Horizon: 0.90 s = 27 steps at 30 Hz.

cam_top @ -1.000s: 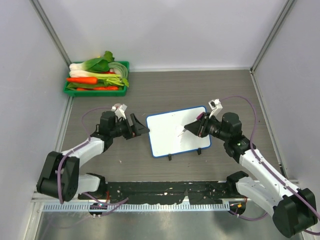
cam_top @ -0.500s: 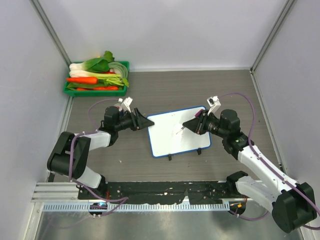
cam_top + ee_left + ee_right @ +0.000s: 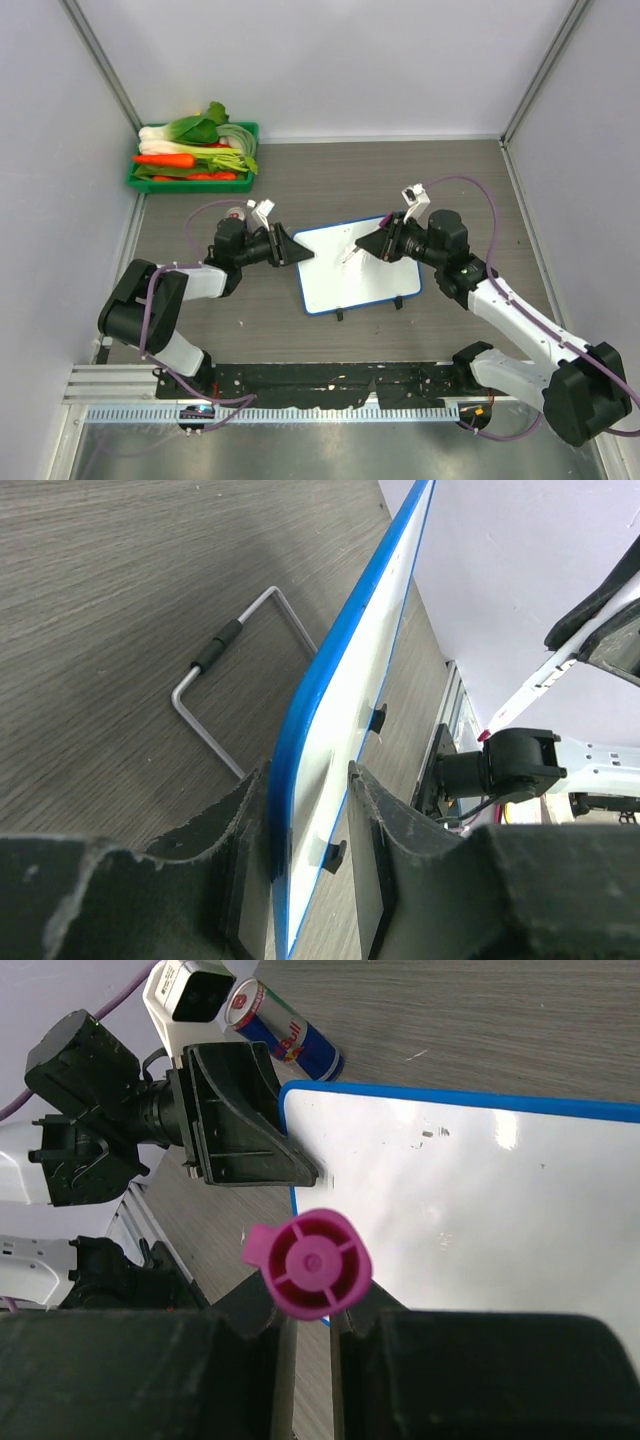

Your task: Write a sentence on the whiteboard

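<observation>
- Near the middle of the bench (image 3: 450, 180), the whiteboard (image 3: 360, 275) is propped up at a slant. Its long axis is running left to right and is slightly skewed, so the right end is sitting farther from the arm bases than the left.
- Its blue rim is showing all round, and two small black feet are sticking out along the near long edge.
- The left tool (image 3: 297, 253) is closing around the board's short left edge. In the left wrist view its fingers (image 3: 240, 850) are on either side of the rim.
- The right tool (image 3: 378, 243) is grasping a marker (image 3: 313, 1263) and hanging over the far half of the board.
- The marker's pink end is facing the wrist camera, and its white shaft is pointing away from the tool, down and left toward the board's face. Whether the tip is touching cannot be told.
- A few tiny dark specks are showing on the white face near the far edge.
- A bent wire stand (image 3: 218, 650) is propping up the board from behind.
- A drink can (image 3: 285, 1025) is standing behind the left tool, and a green tray of vegetables (image 3: 195, 150) is sitting well apart, in the far left corner.
</observation>
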Tool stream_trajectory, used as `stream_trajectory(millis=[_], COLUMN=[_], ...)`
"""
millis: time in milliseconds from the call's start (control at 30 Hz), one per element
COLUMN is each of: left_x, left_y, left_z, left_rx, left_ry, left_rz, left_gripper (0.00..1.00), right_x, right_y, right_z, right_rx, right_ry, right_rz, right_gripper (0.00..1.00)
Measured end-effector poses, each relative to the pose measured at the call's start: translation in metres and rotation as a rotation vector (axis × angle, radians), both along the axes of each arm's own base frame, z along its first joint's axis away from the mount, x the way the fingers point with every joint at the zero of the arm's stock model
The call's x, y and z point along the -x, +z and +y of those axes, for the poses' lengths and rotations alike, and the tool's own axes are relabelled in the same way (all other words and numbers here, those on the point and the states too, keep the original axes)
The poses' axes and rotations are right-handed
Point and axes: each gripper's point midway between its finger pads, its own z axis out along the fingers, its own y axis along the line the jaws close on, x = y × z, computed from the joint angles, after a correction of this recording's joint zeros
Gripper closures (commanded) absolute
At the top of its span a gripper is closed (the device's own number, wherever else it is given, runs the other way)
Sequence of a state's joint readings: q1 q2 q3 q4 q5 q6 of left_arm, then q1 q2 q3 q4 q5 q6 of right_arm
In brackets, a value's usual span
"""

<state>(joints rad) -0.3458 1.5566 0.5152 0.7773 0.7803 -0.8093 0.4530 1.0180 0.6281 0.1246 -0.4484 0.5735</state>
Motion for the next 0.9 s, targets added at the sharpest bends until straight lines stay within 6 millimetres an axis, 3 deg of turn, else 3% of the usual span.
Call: stream_trajectory(millis=[600, 900], left_x=[0.016, 0.019], left_y=[-0.003, -0.003], left_z=[0.001, 0.001], left_rx=[-0.018, -0.056], left_ry=[-0.004, -0.003], left_rz=[-0.002, -0.024], left_gripper=[0.91, 1.0], right_x=[-0.003, -0.005], right_y=[0.016, 0.014], right_z=[0.026, 0.027], right_rx=[0.051, 0.104], right_ry=[-0.005, -0.03], right_rz=[-0.105, -0.15], right_gripper=[0.99, 0.99])
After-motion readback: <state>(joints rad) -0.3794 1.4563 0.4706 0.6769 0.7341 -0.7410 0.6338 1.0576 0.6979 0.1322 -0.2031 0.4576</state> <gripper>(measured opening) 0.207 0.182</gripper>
